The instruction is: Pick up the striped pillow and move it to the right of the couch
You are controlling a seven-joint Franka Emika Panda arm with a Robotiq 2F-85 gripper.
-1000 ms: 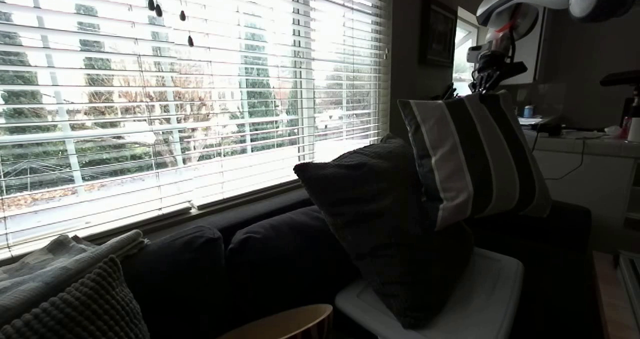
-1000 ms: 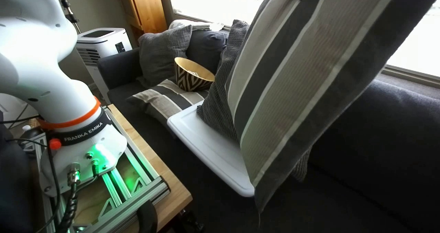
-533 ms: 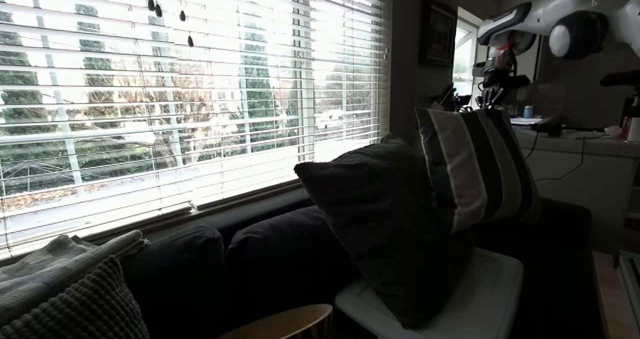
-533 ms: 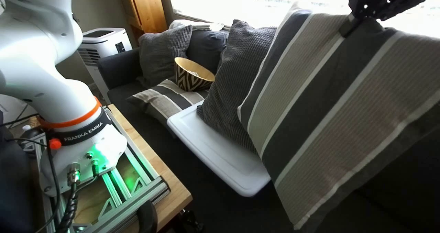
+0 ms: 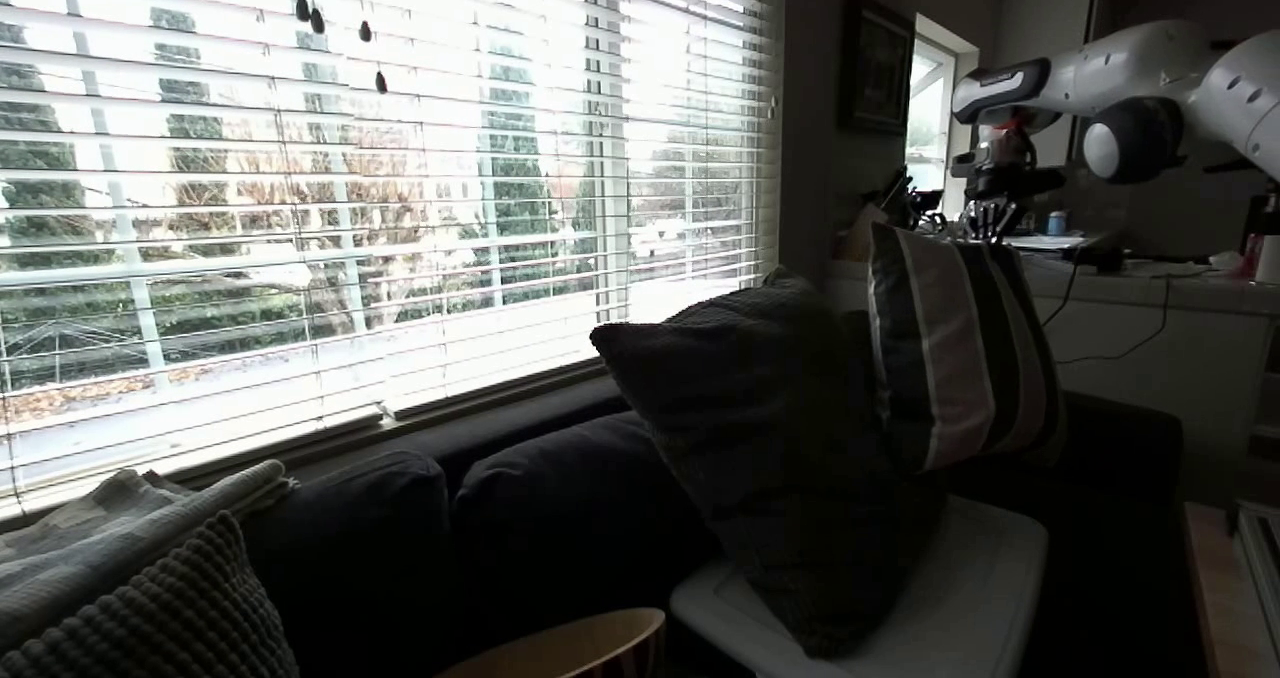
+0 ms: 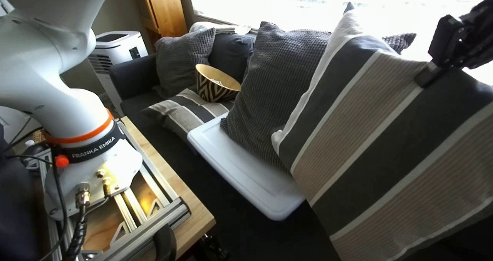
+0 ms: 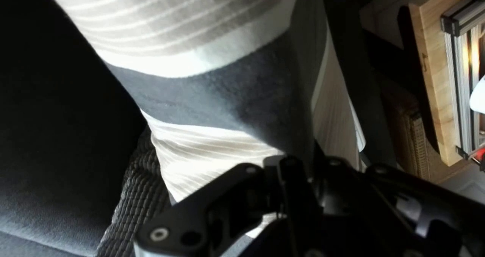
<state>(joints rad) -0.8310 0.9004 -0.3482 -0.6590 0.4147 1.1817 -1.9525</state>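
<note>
While its upper edge is held clenched by the black metal two-finger gripper (image 5: 988,236), the large, square, fabric-covered, grey-and-charcoal striped pillow (image 6: 369,149) is found displaced from where it is shown a second earlier: in both exterior views the gripped edge is now seen lower and farther right, and in an exterior view more of the dark grey, fabric-covered ribbed pillow (image 6: 277,87) is exposed beside it. The carry toward the right end of the long, charcoal fabric couch (image 6: 134,76) is therefore judged well advanced; setting-down and release are assessed as not yet done. The striped pillow is observed tilted over the right part of the couch, but whether the couch is touched by its lower edge cannot be told. The white robot base (image 6: 119,164) is noted lit yellow instead of the earlier green; no cause is assigned. Under containers, one round, tan-lined bowl (image 6: 210,91) with a dark zigzag wall is recorded on or just behind a flat-lying striped cushion (image 6: 185,112). A small pale patch (image 6: 217,82) is visible inside it, its nature undetermined. The ribbed pillow is borne by a white, round-cornered plastic panel (image 6: 246,176); whether any container is covered by that panel cannot be confirmed.
</note>
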